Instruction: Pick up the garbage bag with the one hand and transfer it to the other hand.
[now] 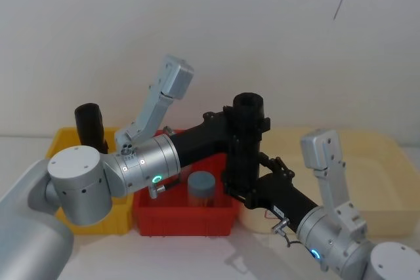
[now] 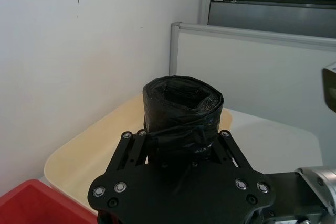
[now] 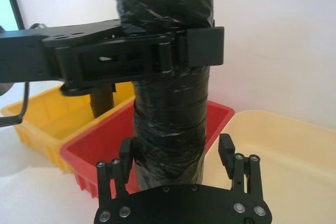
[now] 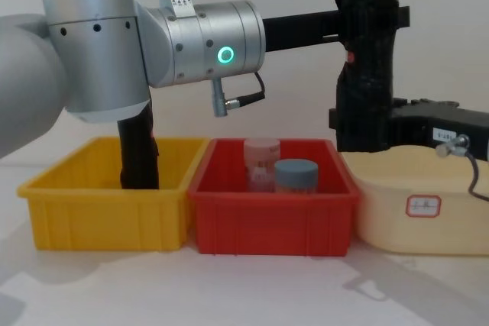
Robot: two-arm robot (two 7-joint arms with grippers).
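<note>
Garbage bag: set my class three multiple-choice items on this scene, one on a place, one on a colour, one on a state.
1. Where is the bag?
A in the red bin
B upright in the air
C in the cream tray

2. The other roll stands in a bin of which colour?
A yellow
B red
C blue

3. The left gripper is:
A open, off the bag
B resting on the table
C shut on the bag

Key:
1 B: it hangs clear of every bin, with the right gripper open around its lower part.
2 A: the yellow bin holds it.
3 C: its fingers clamp the bag's upper part.
</note>
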